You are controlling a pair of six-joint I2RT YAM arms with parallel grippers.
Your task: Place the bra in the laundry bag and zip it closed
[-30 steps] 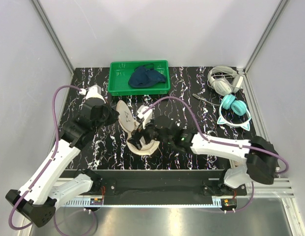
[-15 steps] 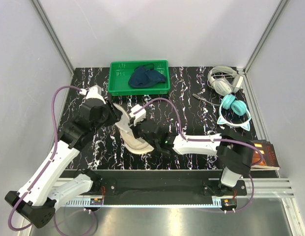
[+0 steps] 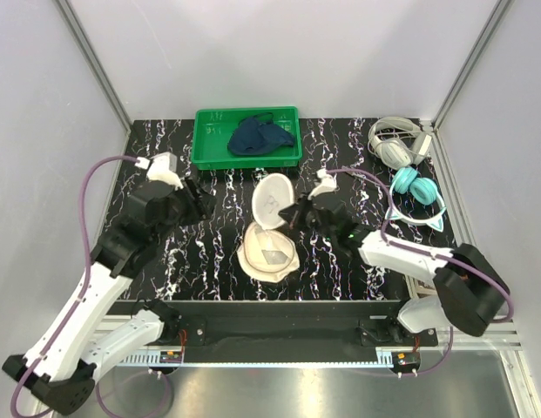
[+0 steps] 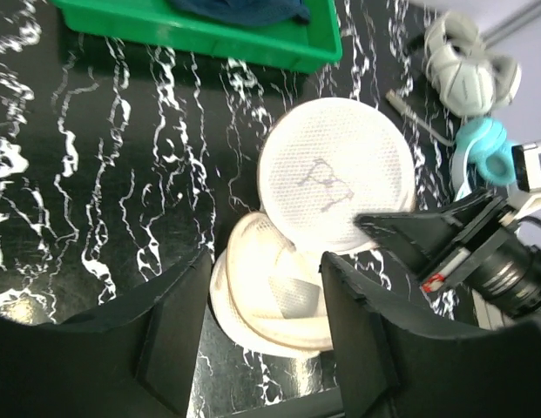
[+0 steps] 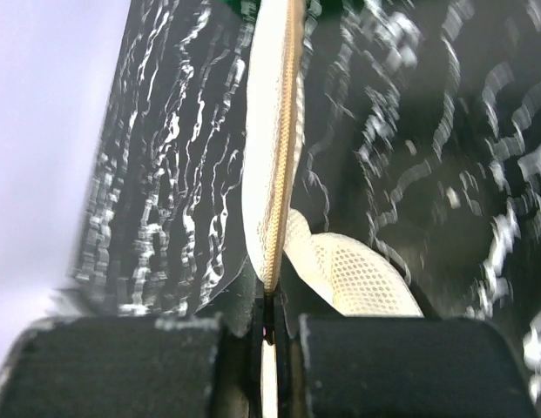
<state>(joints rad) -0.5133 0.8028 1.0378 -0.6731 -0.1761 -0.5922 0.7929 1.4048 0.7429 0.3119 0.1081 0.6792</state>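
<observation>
Writing/marks: on raised lid of laundry bag (image 3: 268,251), small black eyeglasses mark (image 4: 325,180), no words w/ it. Inside bag's base, greyish patch (image 4: 293,293), nothing legible. On floor of green tray (image 3: 203,155), faint raised lettering at left end, too small to read. On body behind right gripper (image 3: 294,214), red-and-white sticker (image 4: 434,280), unreadable.

Surface: glossy black tabletop (image 3: 340,266) w/ white marble-like veins. Pale grey-white walls (image 3: 279,52) at left, far and right. Aluminium posts (image 3: 96,61) at far corners. Metal rail (image 3: 279,335) along near edge, arm bases bolted there.

Bag: cream mesh, approx. centre of table. Round base flat and unzipped, lid standing up on far side, tilted, joined to base at one edge. Right jaws clamped tight on lid's zipper rim at its right edge; in right wrist view, rim edge-on, running straight into the pinch.

Left gripper (image 3: 200,202): left of bag, above table, jaws spread wide, nothing between. In left wrist view, bag visible past the gap, no contact.

Bra (image 3: 260,137): dark navy, bunched in right half of tray at far edge of table, well apart from bag.

Far right: grey-white headphones (image 3: 394,144); teal headphones (image 3: 415,190) w/ cat-ear band just near of them; thin metallic item (image 3: 361,174) to their left, type unclear.
</observation>
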